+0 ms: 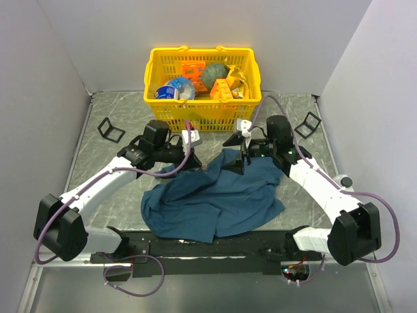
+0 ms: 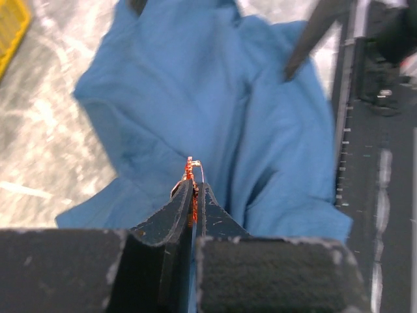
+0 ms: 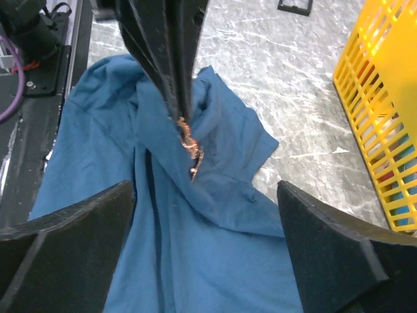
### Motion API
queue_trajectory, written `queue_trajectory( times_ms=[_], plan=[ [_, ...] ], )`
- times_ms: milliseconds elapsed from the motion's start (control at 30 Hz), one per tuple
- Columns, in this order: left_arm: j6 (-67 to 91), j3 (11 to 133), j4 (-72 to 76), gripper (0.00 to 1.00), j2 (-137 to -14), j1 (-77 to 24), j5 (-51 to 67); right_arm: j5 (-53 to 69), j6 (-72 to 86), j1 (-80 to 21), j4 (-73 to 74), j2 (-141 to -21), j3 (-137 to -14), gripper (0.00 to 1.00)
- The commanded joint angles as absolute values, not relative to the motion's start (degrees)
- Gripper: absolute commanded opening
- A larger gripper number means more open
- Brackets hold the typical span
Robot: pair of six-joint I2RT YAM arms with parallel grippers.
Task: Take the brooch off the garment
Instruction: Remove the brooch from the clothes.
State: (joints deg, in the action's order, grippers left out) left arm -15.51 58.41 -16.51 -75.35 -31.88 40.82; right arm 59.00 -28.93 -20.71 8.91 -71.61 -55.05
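Note:
The blue garment [image 1: 215, 202] lies crumpled on the table in front of the arms. My left gripper [image 2: 193, 186] is shut on the brooch [image 2: 189, 171], a tiny orange-red trinket with a thin wire pin that sticks out past the fingertips. In the right wrist view the brooch [image 3: 188, 145] hangs from the left fingers [image 3: 166, 59] right over a raised fold of the garment [image 3: 195, 248]. Whether it is still pinned to the cloth I cannot tell. My right gripper [image 3: 205, 189] hovers open above the garment, facing the brooch, with nothing between its fingers.
A yellow basket [image 1: 202, 117] with boxes and other items stands behind the garment, its wall [image 3: 384, 111] just beyond the right gripper. Two small black brackets [image 1: 111, 130] [image 1: 307, 124] lie at the table's far corners. White walls enclose the table.

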Motion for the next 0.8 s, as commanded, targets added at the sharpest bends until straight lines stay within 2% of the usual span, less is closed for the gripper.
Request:
queue_trajectory(
  times_ms=[0, 33, 367, 600, 767],
  plan=[
    [-14.07, 59.32, -12.31, 0.01, -73.74, -31.12, 51.06, 59.59, -29.79, -20.39, 3.61, -73.21, -53.09, 0.92],
    [-13.80, 59.41, -11.96, 0.01, -73.83, -30.94, 52.02, 59.76, -29.45, -20.39, 3.17, -73.73, -52.91, 0.87],
    [-13.18, 59.77, -11.60, 0.01, -74.62, -30.76, 54.14, 66.53, -24.52, -20.65, -1.32, -81.64, -53.87, 0.65],
    [-13.19, 60.03, -11.69, 0.01, -74.88, -30.50, 54.32, 68.64, -21.45, -22.23, -5.09, -85.07, -55.55, 0.60],
    [-13.36, 59.94, -11.87, 0.01, -74.88, -30.41, 54.14, 68.91, -23.99, -24.95, -2.29, -85.95, -56.69, 0.57]
  ],
)
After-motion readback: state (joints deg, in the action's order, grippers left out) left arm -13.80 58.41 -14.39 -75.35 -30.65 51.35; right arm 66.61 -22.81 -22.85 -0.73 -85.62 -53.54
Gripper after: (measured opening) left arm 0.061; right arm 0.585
